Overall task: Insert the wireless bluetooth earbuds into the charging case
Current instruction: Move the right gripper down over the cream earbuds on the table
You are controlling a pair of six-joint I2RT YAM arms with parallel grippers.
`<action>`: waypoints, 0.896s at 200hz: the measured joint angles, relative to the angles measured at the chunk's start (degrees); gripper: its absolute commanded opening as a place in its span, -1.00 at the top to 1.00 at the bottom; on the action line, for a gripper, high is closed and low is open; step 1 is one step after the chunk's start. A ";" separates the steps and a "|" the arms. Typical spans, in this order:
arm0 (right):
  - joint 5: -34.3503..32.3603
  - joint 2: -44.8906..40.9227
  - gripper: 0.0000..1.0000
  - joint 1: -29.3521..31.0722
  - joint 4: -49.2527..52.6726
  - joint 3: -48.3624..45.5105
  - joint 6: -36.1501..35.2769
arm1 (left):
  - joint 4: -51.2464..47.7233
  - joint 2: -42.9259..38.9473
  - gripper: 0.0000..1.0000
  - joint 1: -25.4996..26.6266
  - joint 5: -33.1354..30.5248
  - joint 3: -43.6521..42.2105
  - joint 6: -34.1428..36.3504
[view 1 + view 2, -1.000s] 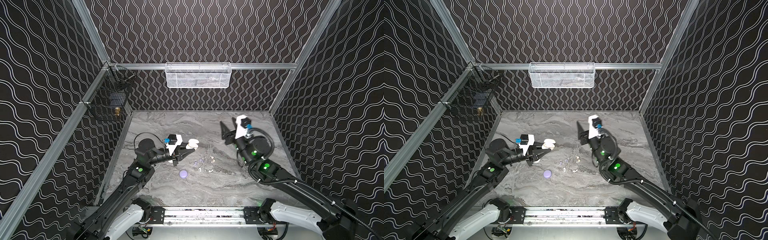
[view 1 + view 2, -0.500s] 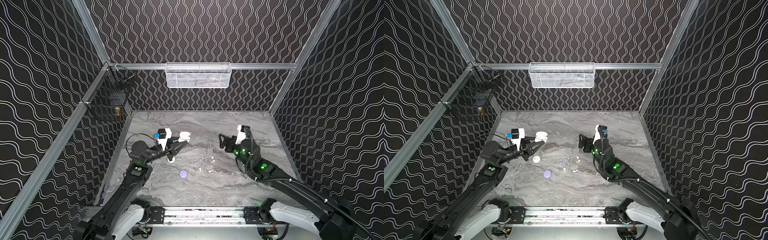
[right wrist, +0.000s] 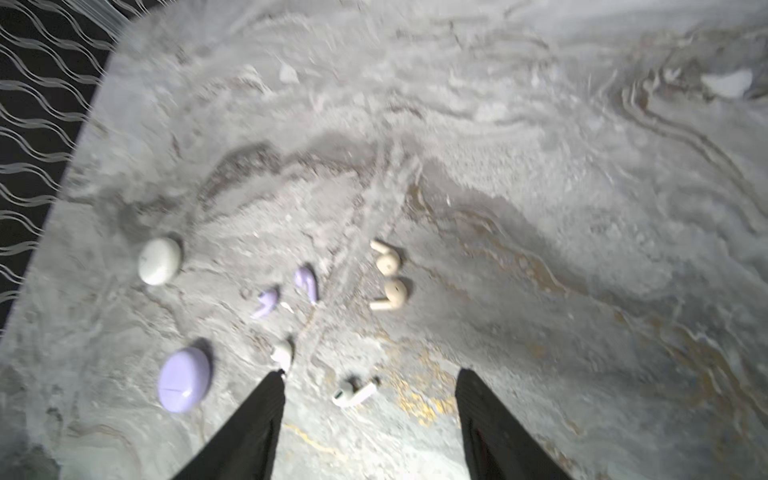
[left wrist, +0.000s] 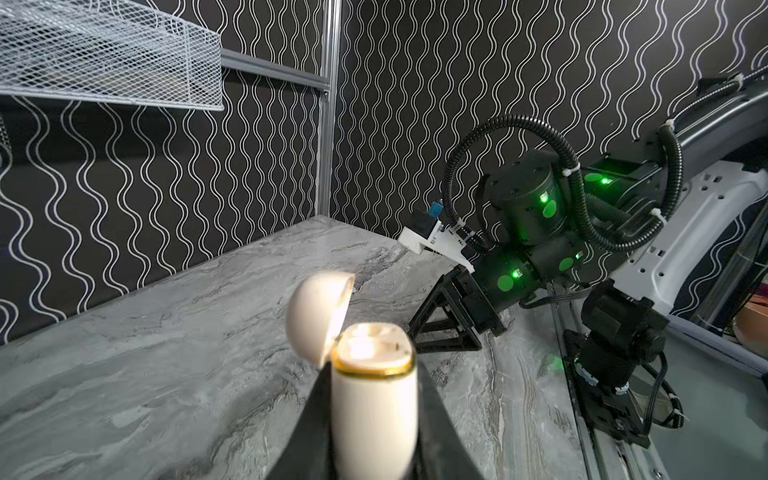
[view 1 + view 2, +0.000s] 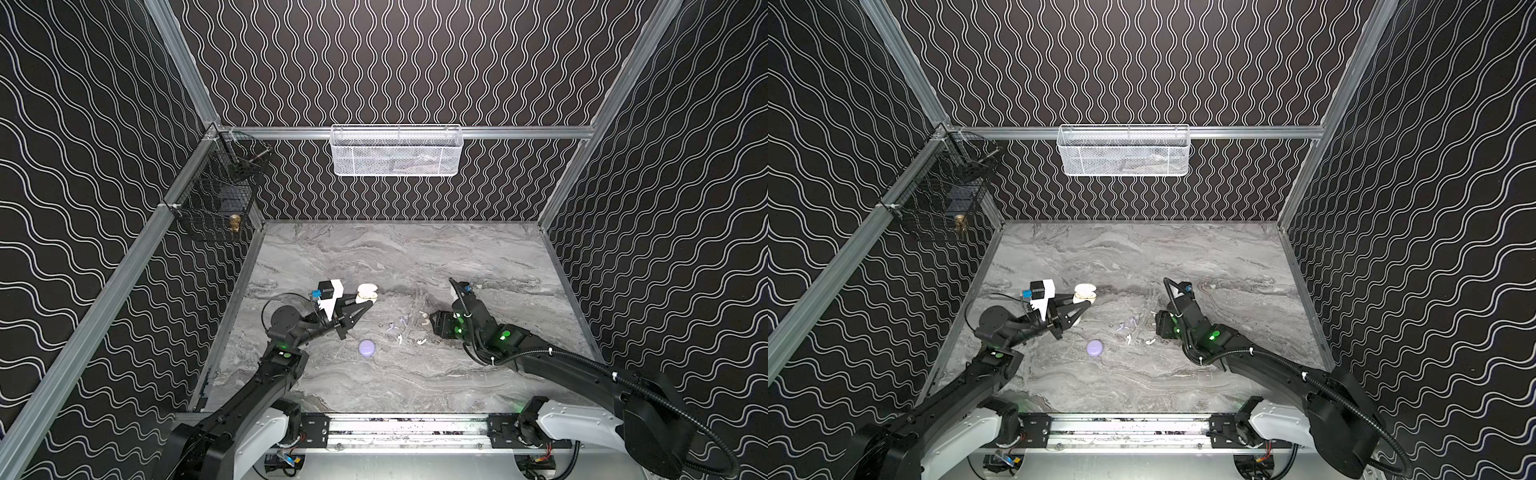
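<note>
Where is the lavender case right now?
In both top views the lavender case lies closed on the table, slightly left of centre, just left of the loose earbuds.

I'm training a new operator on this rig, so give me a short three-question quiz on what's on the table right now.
1. True or false: the left hand grips the cream plastic charging case with its lid shut.
2. How many small stemmed plastic earbuds lie loose on the grey marbled tabletop? A four, B six, C eight.
3. Fill in: the right hand stands ____ near the earbuds.
Key: 1 false, the lid is open; 2 B; 3 open.
</note>
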State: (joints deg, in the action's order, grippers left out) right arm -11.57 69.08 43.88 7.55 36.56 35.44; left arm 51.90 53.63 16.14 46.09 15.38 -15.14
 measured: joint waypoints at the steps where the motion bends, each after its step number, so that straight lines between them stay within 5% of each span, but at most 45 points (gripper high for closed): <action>1: 0.04 0.09 -0.26 0.00 0.00 0.00 0.02 | 0.04 0.02 1.00 0.00 -0.04 -0.09 0.00; 34: 2.71 5.77 -0.06 -0.02 0.79 0.98 0.13 | 4.24 3.19 1.00 0.39 -0.35 -0.96 0.07; 102: 3.30 16.68 -0.03 -1.46 2.54 7.19 -0.55 | 6.29 7.37 1.00 2.58 0.90 1.86 0.63; 179: 3.96 25.11 0.06 -3.23 2.84 12.48 -2.58 | -1.73 1.81 1.00 6.01 -1.40 1.97 5.57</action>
State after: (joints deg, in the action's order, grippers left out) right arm -7.62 94.19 40.64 10.39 49.04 32.86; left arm 50.17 55.44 22.15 44.69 17.34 -9.56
